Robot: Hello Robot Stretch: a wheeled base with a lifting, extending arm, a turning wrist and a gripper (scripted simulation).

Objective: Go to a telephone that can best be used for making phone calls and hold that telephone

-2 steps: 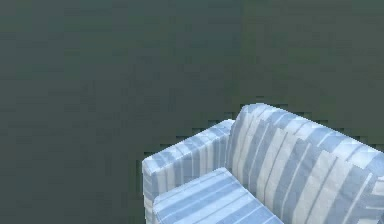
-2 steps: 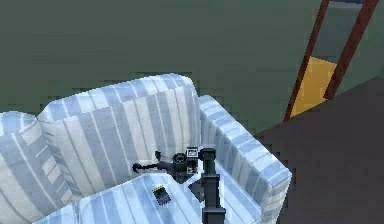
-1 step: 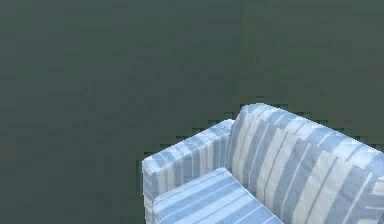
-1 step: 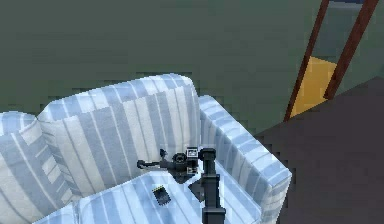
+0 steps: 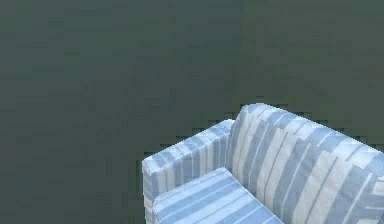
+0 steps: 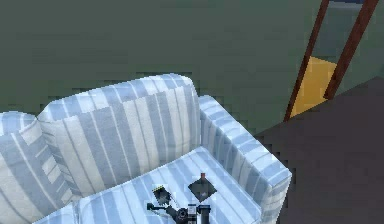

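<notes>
Low over the striped sofa's (image 6: pixel 120 125) seat cushion (image 6: pixel 225 170), near the arm side view's bottom edge, the claw (image 6: pixel 165 208) is being shown with striped fabric lying behind it, so whether anything is being gripped cannot be told. Just above it in that view, small dark shapes (image 6: pixel 203 186) are being seen. Whether one of them is the telephone cannot be told. By judgement, the coming move is being governed by that closeness: a short reach along the cushion.
</notes>
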